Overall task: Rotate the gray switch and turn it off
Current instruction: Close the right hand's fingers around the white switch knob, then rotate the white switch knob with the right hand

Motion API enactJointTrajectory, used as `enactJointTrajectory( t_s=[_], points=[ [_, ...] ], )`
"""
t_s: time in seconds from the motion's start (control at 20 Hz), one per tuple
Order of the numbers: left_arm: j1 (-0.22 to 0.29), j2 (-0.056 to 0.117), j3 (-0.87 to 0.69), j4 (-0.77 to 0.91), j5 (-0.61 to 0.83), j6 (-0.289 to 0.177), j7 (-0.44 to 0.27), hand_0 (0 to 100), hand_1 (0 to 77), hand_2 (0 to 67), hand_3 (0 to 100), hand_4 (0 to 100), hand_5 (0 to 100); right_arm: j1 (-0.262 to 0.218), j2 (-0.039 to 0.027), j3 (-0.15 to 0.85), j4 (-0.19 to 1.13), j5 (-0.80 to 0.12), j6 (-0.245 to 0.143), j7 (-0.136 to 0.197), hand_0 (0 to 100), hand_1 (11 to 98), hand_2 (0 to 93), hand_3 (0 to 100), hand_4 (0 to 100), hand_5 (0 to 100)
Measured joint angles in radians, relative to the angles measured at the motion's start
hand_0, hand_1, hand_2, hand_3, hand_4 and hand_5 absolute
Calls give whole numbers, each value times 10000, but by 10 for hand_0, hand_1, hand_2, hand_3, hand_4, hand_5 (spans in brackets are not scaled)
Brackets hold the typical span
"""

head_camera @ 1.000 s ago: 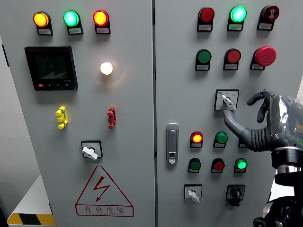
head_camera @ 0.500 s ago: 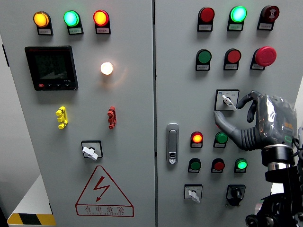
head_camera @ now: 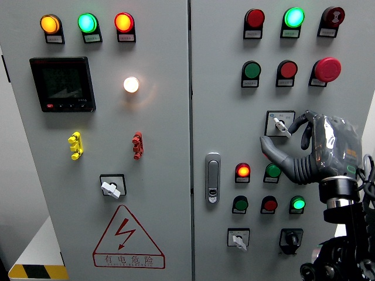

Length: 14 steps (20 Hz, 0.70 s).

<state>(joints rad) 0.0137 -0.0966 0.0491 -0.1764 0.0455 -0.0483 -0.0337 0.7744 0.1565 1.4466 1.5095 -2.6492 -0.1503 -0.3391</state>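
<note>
While the right hand [head_camera: 304, 143] hangs in front of the right-hand panel door, its arm rising from the lower right corner of the frame, the gray switch [head_camera: 280, 124] sits at middle right, a small knob on a square dark-edged plate. The hand's fingers [head_camera: 300, 123] are curled, their tips just beside the right edge of that plate; the thumb [head_camera: 274, 149] stretches left beneath the plate. From here I cannot tell whether any finger touches the knob, and nothing appears to be held. The knob's pointer slants toward the lower right.

The cabinet [head_camera: 170, 193] is pale gray, split by a vertical seam just right of the frame's center. A silver door handle [head_camera: 212, 177] stands just right of that seam, well apart from the hand.

Above the switch there is bare panel, then a row of a green button [head_camera: 252, 70], a red button [head_camera: 287, 69] and a red mushroom button [head_camera: 328, 69]. Below the thumb, close by, sit a lit red lamp [head_camera: 242, 171] and a green lamp [head_camera: 272, 170], the hand partly covering that row's right end. To the left of the switch, the panel lies open as far as the seam.

On the left door, far from the hand, are a dark meter display [head_camera: 62, 84] at upper left, a glowing white lamp [head_camera: 131, 84], and a red warning triangle [head_camera: 128, 237] at the bottom.

The left arm does not show.
</note>
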Motion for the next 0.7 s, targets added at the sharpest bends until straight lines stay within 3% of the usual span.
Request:
enactJointTrajectory(
  t_s=[0.5,0.7],
  points=[
    [1,0,0,0,-7,0,0,0,0,105,212,130,128,53,11,14,-222,-39,13,116,4,410,665,944,1000,1000],
    [0,0,0,0,-3,-1,0,0,0,105,213,130,128,100,28,13,-279,-60,22,121,123,394,664,944,1000,1000]
  ],
)
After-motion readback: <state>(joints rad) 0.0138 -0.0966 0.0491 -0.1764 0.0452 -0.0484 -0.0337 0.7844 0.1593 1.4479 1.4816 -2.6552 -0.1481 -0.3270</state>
